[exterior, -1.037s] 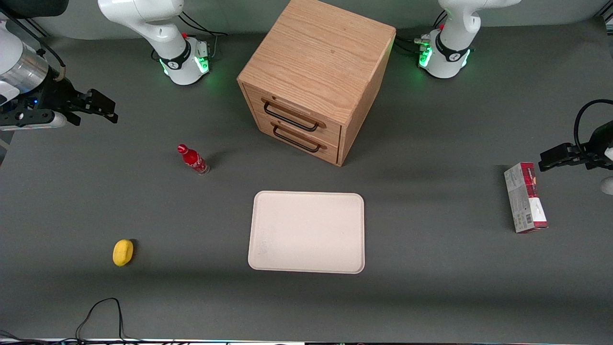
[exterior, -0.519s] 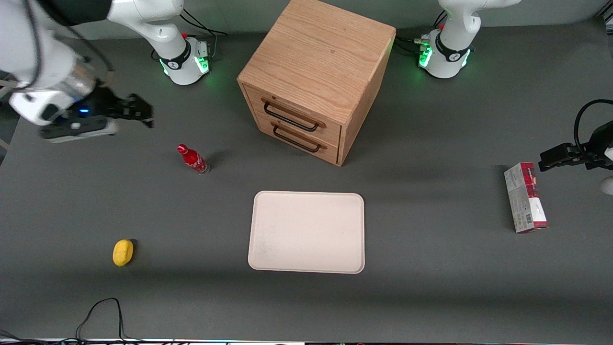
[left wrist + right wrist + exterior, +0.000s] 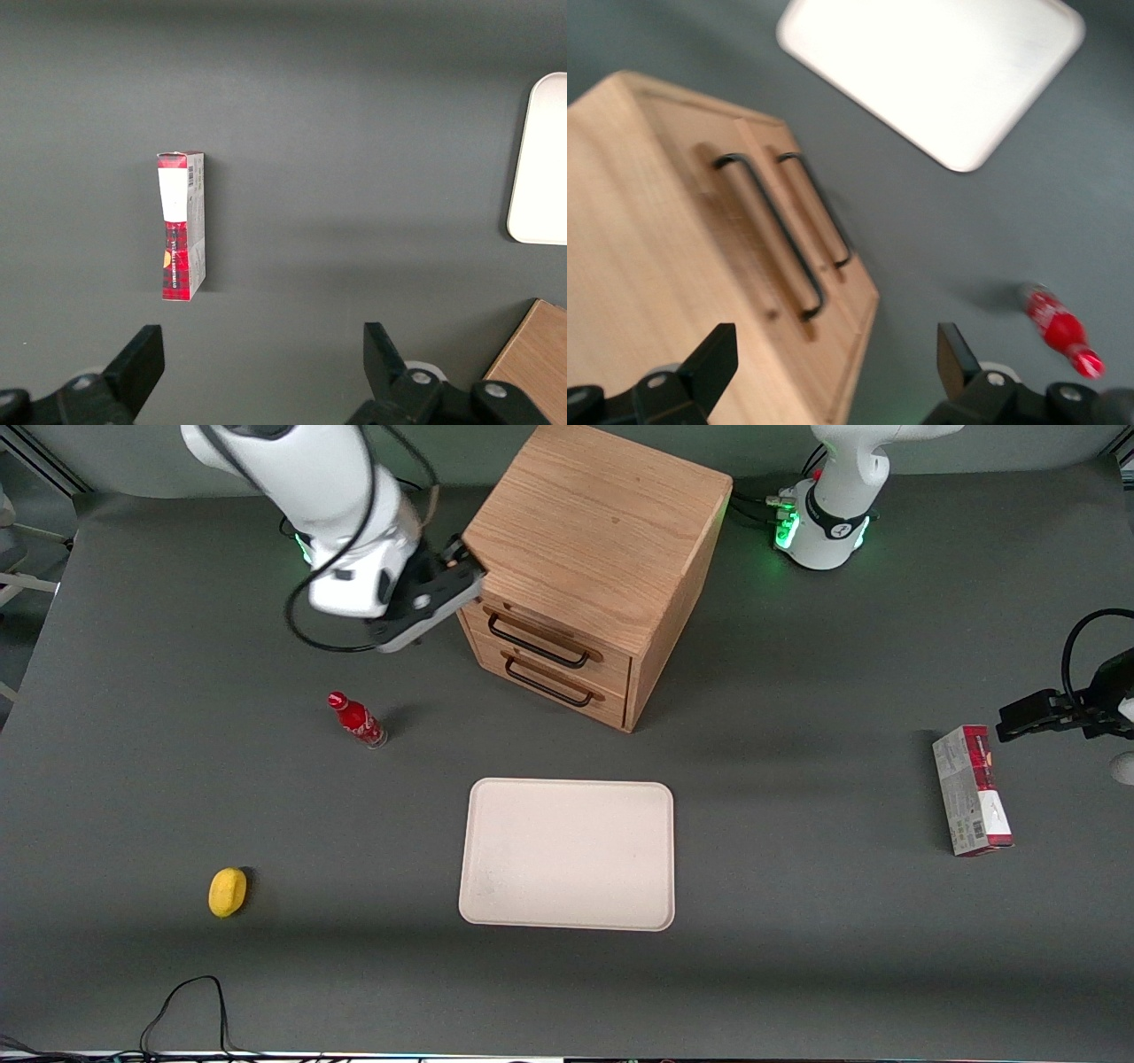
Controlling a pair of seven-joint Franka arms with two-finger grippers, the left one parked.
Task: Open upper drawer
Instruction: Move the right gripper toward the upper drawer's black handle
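The oak cabinet point(image 3: 594, 522) stands at the back middle of the table. Its upper drawer point(image 3: 556, 627) is shut and has a long black wire handle point(image 3: 536, 644). The lower drawer point(image 3: 567, 691) beneath it is shut too. My right gripper point(image 3: 467, 577) is open and empty. It hovers at the cabinet's front corner toward the working arm's end, beside the upper drawer's handle end and not touching it. In the right wrist view the gripper point(image 3: 835, 354) is open over the cabinet's front edge, with the upper handle point(image 3: 771, 232) ahead of it.
A red bottle point(image 3: 357, 720) stands on the table nearer the front camera than the gripper. A cream tray point(image 3: 567, 855) lies in front of the cabinet. A yellow lemon point(image 3: 227, 891) lies toward the working arm's end. A red-and-grey box point(image 3: 970, 790) lies toward the parked arm's end.
My right gripper has swung from the working arm's end of the table in to the cabinet's front corner. The drawers and the other objects have not moved.
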